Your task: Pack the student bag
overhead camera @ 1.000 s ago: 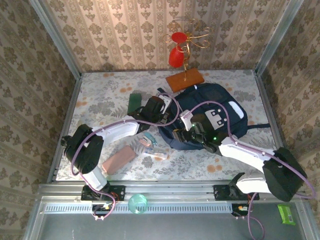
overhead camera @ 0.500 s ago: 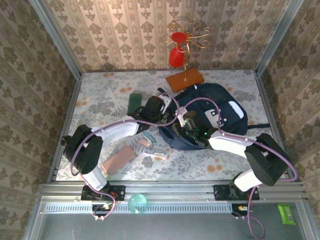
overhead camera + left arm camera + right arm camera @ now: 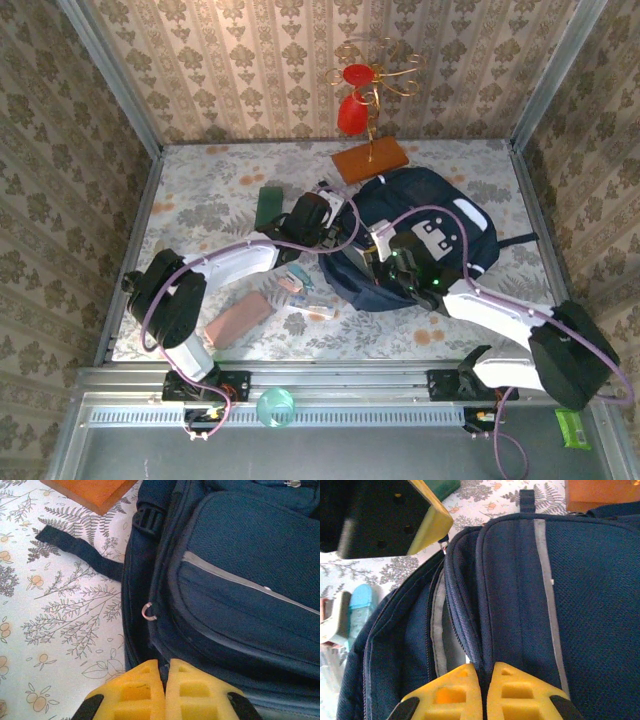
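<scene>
The bag (image 3: 415,195) lies on the table (image 3: 200,195), right of centre, with its long axis running from near-left to far-right. My right gripper (image 3: 484,666) is closed on a fabric ridge beside the zip at the bag's near-left end, and the zip lines run straight away from it. My left gripper (image 3: 165,664) is closed at the bag's left edge; I cannot tell whether it pinches anything. The right arm is nearer the opening, so I judge that lifting the flap falls to it.

An orange book (image 3: 370,160) lies at twelve o'clock on the flowered table (image 3: 200,190), a red ornament (image 3: 352,112) just behind it. A green book (image 3: 268,206) sits at ten o'clock, a pink case (image 3: 238,319) at eight.
</scene>
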Motion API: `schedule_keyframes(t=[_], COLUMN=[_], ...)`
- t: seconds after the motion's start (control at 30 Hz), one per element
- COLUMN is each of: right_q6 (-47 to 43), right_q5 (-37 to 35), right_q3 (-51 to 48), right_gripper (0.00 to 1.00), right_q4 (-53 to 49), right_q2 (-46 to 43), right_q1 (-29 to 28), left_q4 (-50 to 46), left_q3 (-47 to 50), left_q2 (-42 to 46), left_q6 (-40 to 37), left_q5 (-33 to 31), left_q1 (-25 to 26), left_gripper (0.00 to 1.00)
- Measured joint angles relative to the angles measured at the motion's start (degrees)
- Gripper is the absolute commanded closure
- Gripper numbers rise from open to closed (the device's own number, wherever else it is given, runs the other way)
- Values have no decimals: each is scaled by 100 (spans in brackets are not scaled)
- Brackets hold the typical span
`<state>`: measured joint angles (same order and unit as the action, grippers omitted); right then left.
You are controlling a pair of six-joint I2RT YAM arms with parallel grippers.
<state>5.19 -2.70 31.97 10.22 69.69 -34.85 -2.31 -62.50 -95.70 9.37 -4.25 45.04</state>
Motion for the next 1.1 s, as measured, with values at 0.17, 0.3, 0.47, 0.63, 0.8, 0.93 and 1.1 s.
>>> schedule_keyframes(t=[0.17,0.3,0.47,0.63,0.8,0.93,1.1], right_q6=[271,509,671,723,745,748,719], right_q5=[774,1327,1650,1714,1803,1864,1987], right_q3=[-326,-590,-675,-686,-697,-697,-605], right_gripper=[100,100,100,100,100,100,100], right_q4=[-195,-249,-295,-293,-278,-267,-267], right_q2=[-748,-1231,-1421,-1421,-1421,-1419,-1296], right_q1=[463,890,1132,1207,1244,1274,1329], left_q4=[4,4,-46,-133,-219,-232,-240], left_q3=[-212,-468,-833,-1231,-1635,-1867,-2055], left_q2=[-192,-411,-758,-1071,-1429,-1672,-1816], left_q6=[-17,-17,-17,2,55,153,275], left_q5=[90,221,363,634,916,1084,1198], left_q1=[-76,-94,-131,-221,-306,-361,-431], left_gripper=[100,100,100,100,100,100,100])
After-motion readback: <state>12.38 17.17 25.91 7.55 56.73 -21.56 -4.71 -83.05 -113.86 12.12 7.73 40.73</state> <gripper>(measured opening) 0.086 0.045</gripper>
